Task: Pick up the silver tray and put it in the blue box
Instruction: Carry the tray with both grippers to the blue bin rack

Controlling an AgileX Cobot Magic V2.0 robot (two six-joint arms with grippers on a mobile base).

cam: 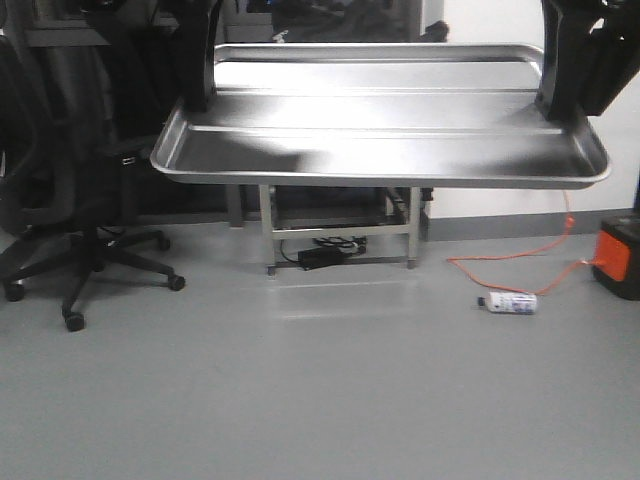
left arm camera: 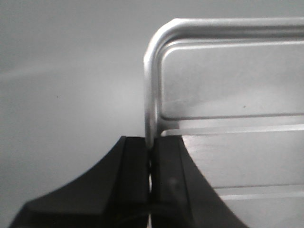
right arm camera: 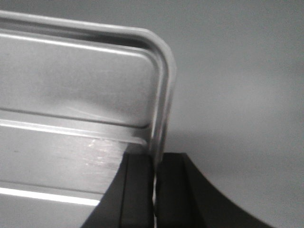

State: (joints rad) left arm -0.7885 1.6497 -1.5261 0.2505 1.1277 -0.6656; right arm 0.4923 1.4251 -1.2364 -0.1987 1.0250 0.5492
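You're holding the shiny rectangular steel tray [cam: 380, 140] aloft by its two ends, and the blue box isn't in view. Watch it: each hold is only a thin pinch on the rim, so if the grippers drift apart or one tips, it could slide out. The left gripper [left arm camera: 151, 147] is clamped tight on the left rim, which rises from between its fingers [left arm camera: 135, 164]; the right gripper [right arm camera: 154, 164] pinches the right rim likewise.
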